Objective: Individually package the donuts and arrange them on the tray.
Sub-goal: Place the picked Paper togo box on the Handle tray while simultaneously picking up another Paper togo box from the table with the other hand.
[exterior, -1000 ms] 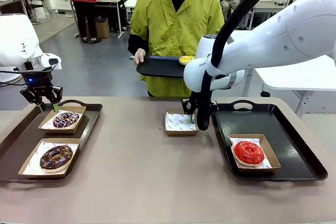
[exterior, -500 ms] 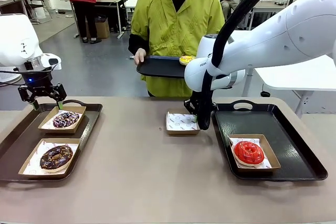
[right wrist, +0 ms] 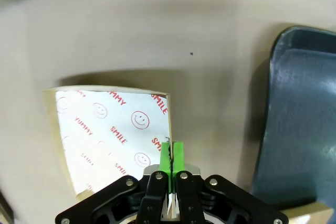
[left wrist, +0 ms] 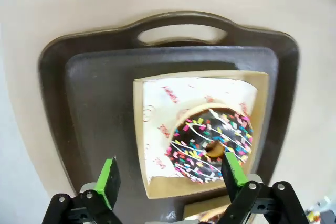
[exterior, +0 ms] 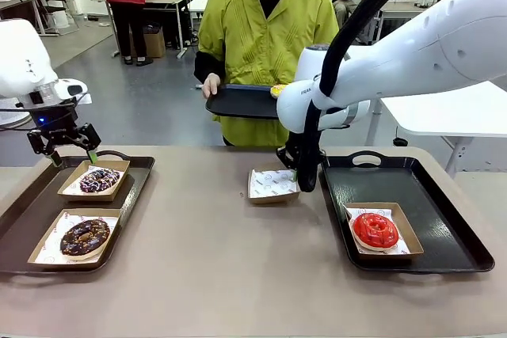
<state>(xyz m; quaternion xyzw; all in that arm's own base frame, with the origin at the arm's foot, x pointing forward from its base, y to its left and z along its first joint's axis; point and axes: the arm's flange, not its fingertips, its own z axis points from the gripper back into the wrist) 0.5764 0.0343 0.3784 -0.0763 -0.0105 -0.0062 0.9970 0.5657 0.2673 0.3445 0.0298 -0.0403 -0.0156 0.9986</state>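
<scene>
My left gripper [exterior: 70,152] hangs open just above the far box on the left tray [exterior: 24,219]. That box holds a dark donut [exterior: 99,180] with white stripes and coloured sprinkles. In the left wrist view this donut [left wrist: 210,142] lies between and beyond my open left gripper [left wrist: 170,174]. A chocolate sprinkled donut [exterior: 85,237] sits in the near box. My right gripper [exterior: 299,184] is shut on the right rim of an empty paper-lined box [exterior: 272,184], which tilts off the table; the right gripper [right wrist: 171,156] pinches the box [right wrist: 113,129] at its edge. A red donut [exterior: 375,229] lies boxed on the right tray [exterior: 444,219].
Across the table a person in a yellow-green top holds a black tray [exterior: 238,102] with a yellow donut [exterior: 280,90] on it. The right tray's dark rim [right wrist: 299,119] lies close beside my right gripper. Bare tabletop stretches between the two trays.
My left gripper has opened wide and risen a little above the far box. My right gripper has lifted the empty box's right edge, so the box now tilts.
</scene>
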